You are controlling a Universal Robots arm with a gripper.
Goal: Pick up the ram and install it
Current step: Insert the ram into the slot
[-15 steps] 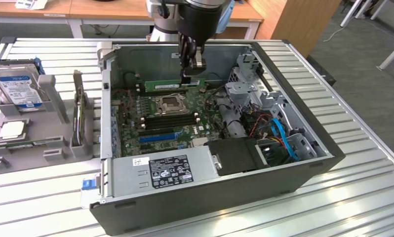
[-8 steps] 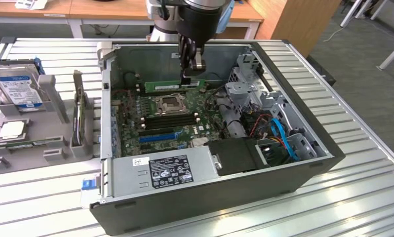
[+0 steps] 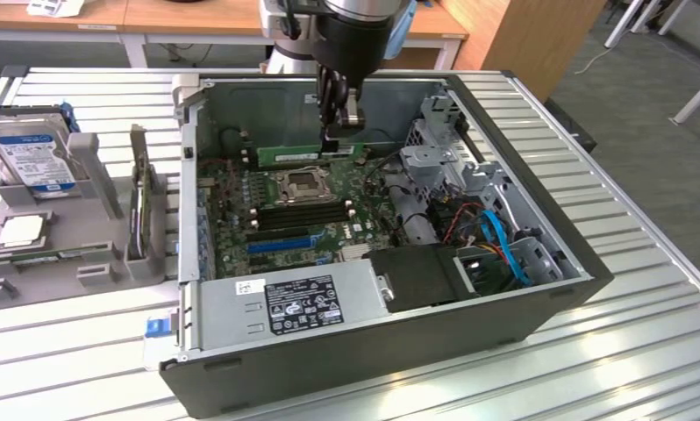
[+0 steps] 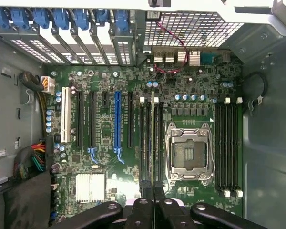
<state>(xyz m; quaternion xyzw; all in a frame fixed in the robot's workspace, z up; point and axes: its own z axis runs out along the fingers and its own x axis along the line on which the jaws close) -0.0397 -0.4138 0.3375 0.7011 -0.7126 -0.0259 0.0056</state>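
Note:
The ram (image 3: 309, 154) is a long thin green stick. It hangs level inside the open computer case, above the motherboard (image 3: 282, 203), with my gripper (image 3: 342, 133) shut on it a little right of its middle in the exterior view. In the wrist view the ram (image 4: 152, 143) shows edge-on as a thin line running out from between my gripper (image 4: 152, 202) fingers. It lies along the black memory slots (image 4: 151, 119) beside the CPU socket (image 4: 189, 151). Whether it touches a slot I cannot tell.
The case walls (image 3: 192, 175) ring the motherboard. A grey power supply (image 3: 291, 303) and blue cables (image 3: 508, 250) fill the near side. A second bank of memory slots (image 4: 227, 143) lies past the socket. On the exterior view's left, a grey holder (image 3: 93, 263) carries a hard drive (image 3: 28, 153) and an upright card (image 3: 139, 206).

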